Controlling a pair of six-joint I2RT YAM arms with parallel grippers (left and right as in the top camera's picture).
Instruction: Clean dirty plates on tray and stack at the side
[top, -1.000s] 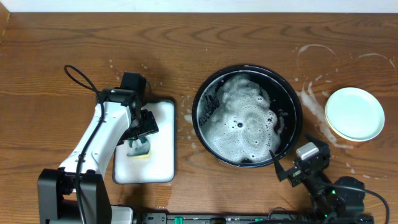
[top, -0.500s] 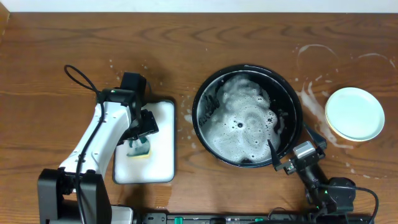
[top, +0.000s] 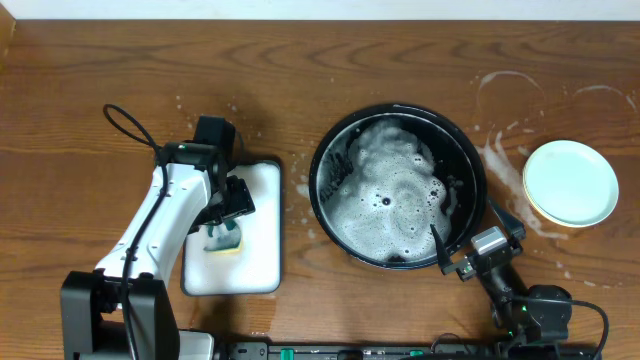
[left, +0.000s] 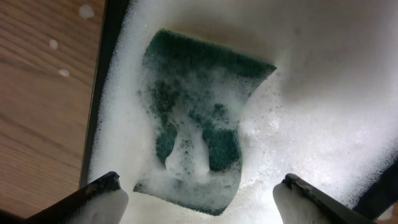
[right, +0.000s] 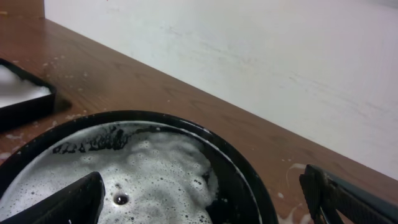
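Observation:
The black tray (top: 325, 150) holds thick white suds at the table's middle; it also shows in the right wrist view (right: 242, 168). No plate shows through the suds. A pale mint-green plate (top: 570, 182) lies on top of a stack at the right, with a yellow rim showing beneath it. My right gripper (top: 462, 243) is open and empty at the tray's front right rim, its fingers (right: 205, 205) straddling the rim. My left gripper (top: 225, 232) is open just above a green sudsy sponge (left: 196, 118), its fingertips (left: 199, 199) coated in foam.
The sponge lies in a black rectangular sponge tray (top: 260, 200) filled with white suds, at the left. Soapy streaks and rings (top: 505, 160) mark the wood between the black tray and the plate stack. A black cable (top: 125, 125) loops at the left arm.
My right gripper has moved a little left and forward to the tray's front right rim. The left arm, the sponge and the plates have not moved.

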